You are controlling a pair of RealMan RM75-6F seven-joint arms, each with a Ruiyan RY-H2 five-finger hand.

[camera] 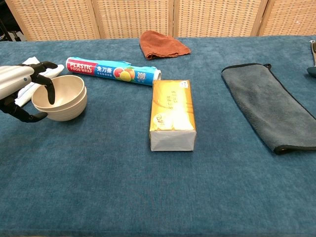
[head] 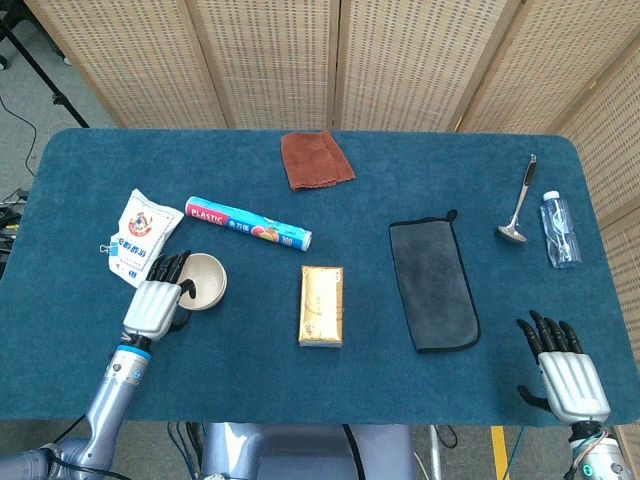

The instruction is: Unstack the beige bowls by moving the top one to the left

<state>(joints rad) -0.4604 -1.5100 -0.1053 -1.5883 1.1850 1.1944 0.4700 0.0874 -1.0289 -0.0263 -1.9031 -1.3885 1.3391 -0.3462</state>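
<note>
**Inspector A:** The beige bowls point(camera: 59, 98) sit nested, one inside the other, on the blue table point(head: 240, 370) at about 8 o'clock from its centre. In the chest view the top bowl's rim stands slightly proud of the lower one; from the head view only one rim reads, so the lower bowl is hidden there.

**Inspector B:** And the left hand point(head: 156, 300)?

**Inspector A:** It is at the stack's 9 o'clock edge. Dark fingers point(camera: 48, 87) hook over the rim into the top bowl, the thumb curls low against the outer wall. It looks like a pinch on the rim, but whether it bears on the top bowl alone cannot be told. The chest view cuts the hand off at the frame edge.

**Inspector B:** Right hand?

**Inspector A:** The right hand point(head: 564, 368) hovers over the table's 4 o'clock corner, fingers spread, nothing in it. The chest view does not show it.

**Inspector B:** Surroundings?

**Inspector A:** A white packet point(head: 141, 236) at the bowls' 11 o'clock, partly masked by the hand in the chest view. A plastic wrap roll point(head: 248, 223) at 1 o'clock, a yellow box point(head: 321, 305) at 3 o'clock. Further out: a rust-brown cloth point(head: 315, 158), a dark grey towel point(head: 433, 284), a metal ladle point(head: 517, 208), a small water bottle point(head: 559, 228). The print on the packet is too small to read.
</note>
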